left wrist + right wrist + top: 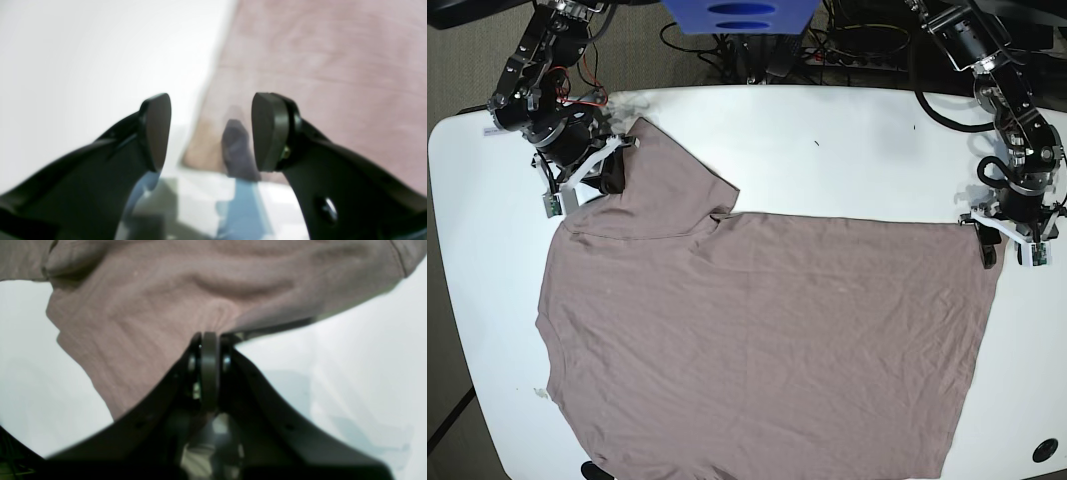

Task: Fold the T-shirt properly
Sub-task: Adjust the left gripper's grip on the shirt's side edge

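Note:
The taupe T-shirt (757, 330) lies spread flat over most of the white table (847, 150), with one sleeve folded up at the back left. My right gripper (612, 175) is at that sleeve. In the right wrist view it (210, 340) is shut on a pinch of the shirt's fabric (150, 306). My left gripper (1007, 253) hovers at the shirt's back right corner. In the left wrist view it (213, 131) is open and empty, above the shirt's edge (317, 66) where it meets the bare table (83, 50).
Cables and a blue object (747, 15) sit behind the table's back edge. A black round mark (1045, 450) is at the table's front right corner. The floor shows past the table edge in the right wrist view.

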You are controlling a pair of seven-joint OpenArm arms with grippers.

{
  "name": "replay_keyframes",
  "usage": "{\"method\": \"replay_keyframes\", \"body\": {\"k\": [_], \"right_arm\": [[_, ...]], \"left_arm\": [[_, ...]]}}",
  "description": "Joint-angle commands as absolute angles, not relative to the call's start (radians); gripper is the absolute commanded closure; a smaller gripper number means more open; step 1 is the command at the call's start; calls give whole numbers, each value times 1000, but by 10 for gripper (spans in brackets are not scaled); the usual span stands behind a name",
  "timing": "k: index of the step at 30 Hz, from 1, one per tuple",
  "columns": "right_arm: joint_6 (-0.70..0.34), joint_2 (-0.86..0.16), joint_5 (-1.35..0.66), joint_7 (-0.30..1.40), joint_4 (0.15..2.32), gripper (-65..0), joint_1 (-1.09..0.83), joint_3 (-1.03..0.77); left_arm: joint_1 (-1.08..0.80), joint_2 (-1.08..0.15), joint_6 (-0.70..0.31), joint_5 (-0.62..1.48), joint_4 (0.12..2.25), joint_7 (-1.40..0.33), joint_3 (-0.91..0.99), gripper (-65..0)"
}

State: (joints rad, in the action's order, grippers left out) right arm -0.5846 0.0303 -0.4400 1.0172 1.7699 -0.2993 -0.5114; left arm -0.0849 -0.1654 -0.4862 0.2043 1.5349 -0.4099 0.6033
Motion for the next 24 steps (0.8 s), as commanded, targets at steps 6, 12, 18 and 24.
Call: {"method": "replay_keyframes", "body": {"k": [6, 12, 18, 24], "right_arm": [[-587, 25, -424, 1040, 1776, 0, -302, -510], [-587, 25, -424, 1041, 1776, 0, -302, -510], [-587, 25, -424, 1040, 1776, 0, -302, -510], [-587, 25, -424, 1040, 1776, 0, -302, -510]], "left_arm": [[-30, -174, -530, 248, 1494, -484, 608, -369], [-22, -168, -530, 248, 1489, -504, 608, -369], [-22, -170, -529, 243, 1492, -504, 630, -369], [-21, -176, -529, 242, 1492, -506, 679, -369]]}}
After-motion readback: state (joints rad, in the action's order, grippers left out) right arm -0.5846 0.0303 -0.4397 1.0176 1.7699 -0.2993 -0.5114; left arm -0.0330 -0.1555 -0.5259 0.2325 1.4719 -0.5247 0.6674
